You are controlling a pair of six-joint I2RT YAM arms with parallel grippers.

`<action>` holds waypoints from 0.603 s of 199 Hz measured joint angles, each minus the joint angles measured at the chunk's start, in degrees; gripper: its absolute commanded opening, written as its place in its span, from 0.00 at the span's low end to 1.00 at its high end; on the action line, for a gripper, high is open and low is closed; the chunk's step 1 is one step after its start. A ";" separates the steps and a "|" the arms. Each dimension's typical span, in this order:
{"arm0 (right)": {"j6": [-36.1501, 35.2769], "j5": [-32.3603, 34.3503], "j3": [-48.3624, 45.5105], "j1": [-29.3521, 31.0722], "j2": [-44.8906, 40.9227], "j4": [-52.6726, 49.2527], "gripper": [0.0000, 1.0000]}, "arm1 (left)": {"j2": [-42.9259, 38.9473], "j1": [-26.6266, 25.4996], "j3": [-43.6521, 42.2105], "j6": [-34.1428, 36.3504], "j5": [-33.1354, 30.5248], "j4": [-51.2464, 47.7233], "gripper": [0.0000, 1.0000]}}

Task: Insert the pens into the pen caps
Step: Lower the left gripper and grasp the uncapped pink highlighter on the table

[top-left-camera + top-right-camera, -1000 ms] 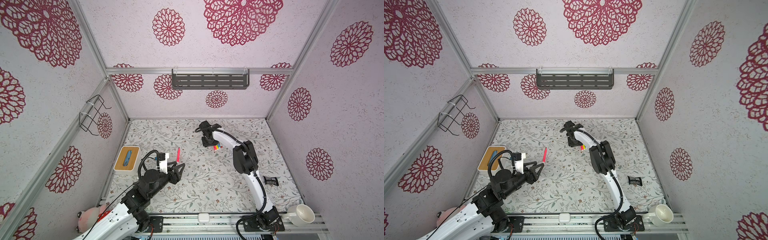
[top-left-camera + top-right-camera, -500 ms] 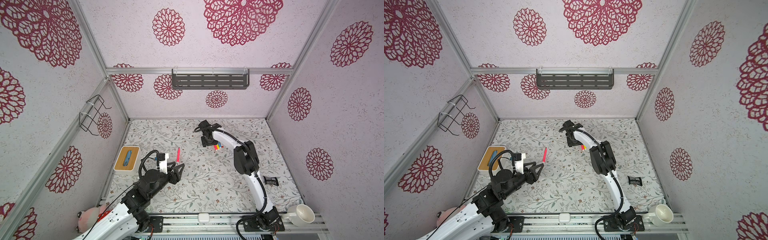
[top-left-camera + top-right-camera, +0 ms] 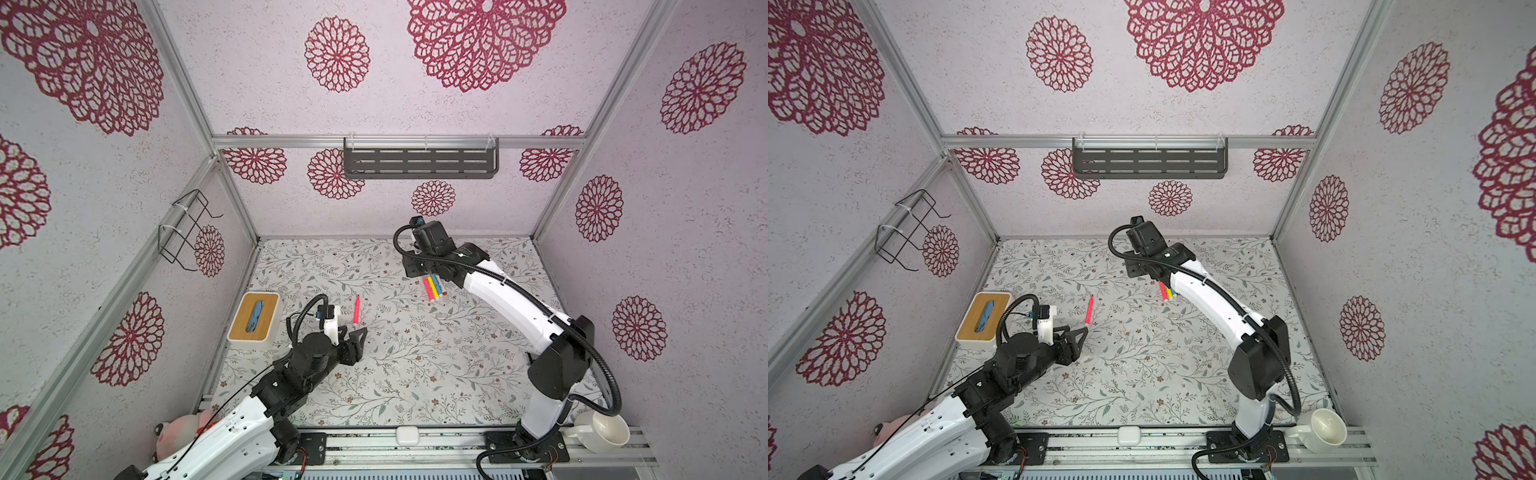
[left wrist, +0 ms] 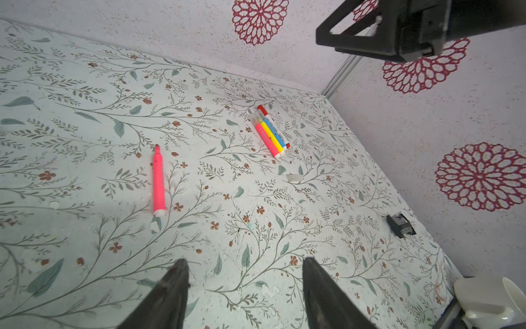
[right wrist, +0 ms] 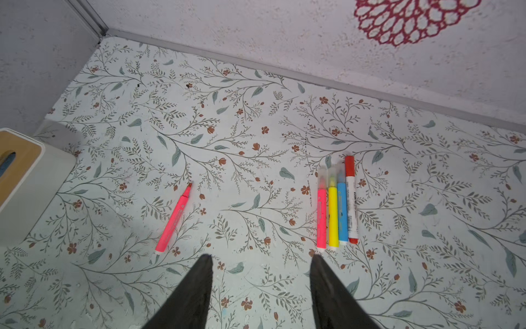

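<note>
The left gripper [image 4: 244, 273] hangs with jaws parted, gripping nothing; just ahead of it an uncapped pink pen [image 4: 158, 182] lies flat on the table [image 4: 85, 85], and a loose clear cap [image 4: 293, 178] sits farther off. The right gripper [image 5: 260, 265], likewise parted and empty, hovers just short of a row of four capped pens [image 5: 336, 210]: pink, yellow, blue, red-capped white, side by side, touching

Spread end effector [image 5: 260, 257] hovers near capped pens [image 5: 333, 216] and an uncapped pen [image 5: 173, 219].
</note>
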 measured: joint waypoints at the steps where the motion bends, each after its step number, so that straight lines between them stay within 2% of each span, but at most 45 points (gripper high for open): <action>1: 0.00 -0.07 -0.50 -0.02 -0.22 0.15 0.57 | 0.28 0.07 0.17 -0.02 -0.07 -0.09 0.66; 53: 0.04 -1.99 -19.54 -0.20 -8.15 5.38 0.59 | 12.66 4.50 7.50 -0.70 0.24 -3.50 0.65; 93: 0.07 -2.47 -28.13 -0.20 -15.93 8.85 0.59 | 22.77 10.75 11.93 -0.92 4.22 -4.31 0.63; 120: 0.44 -2.43 -32.57 -0.22 -20.20 10.91 0.59 | 29.88 12.79 15.23 -0.44 6.03 -4.33 0.62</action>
